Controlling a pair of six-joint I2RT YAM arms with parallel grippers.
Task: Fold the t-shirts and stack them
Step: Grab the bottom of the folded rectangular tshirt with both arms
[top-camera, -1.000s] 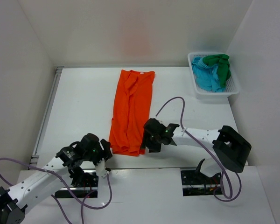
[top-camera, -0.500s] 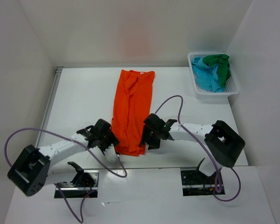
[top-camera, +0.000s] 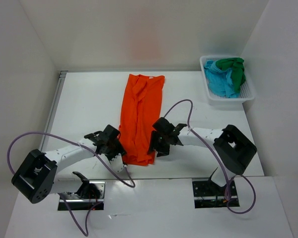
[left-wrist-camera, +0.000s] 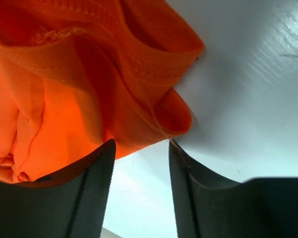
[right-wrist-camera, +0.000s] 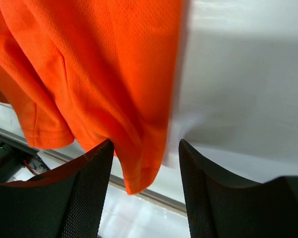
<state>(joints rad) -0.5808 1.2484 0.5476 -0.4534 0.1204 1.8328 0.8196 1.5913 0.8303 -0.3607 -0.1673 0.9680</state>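
Note:
An orange t-shirt [top-camera: 141, 114] lies folded lengthwise in a long strip down the middle of the table. My left gripper [top-camera: 120, 151] is at its near left corner. In the left wrist view the gripper [left-wrist-camera: 141, 148] is open, with the shirt's bunched hem [left-wrist-camera: 64, 89] just reaching its fingertips. My right gripper [top-camera: 155, 148] is at the near right corner. It [right-wrist-camera: 145, 148] is open too, and the shirt's corner [right-wrist-camera: 139, 168] lies loose between the fingers. A turquoise t-shirt [top-camera: 218, 82] and a dark green one [top-camera: 234, 69] lie crumpled in the basket.
The white mesh basket [top-camera: 228, 99] stands at the far right corner against the right wall. White walls close in the table on the left, back and right. The table's near edge [right-wrist-camera: 154, 193] runs just below the orange shirt's hem.
My left arm has swung in from the near left to the shirt's near left corner, and its jaws have narrowed. My right gripper has shifted slightly up and left along the shirt's right edge.

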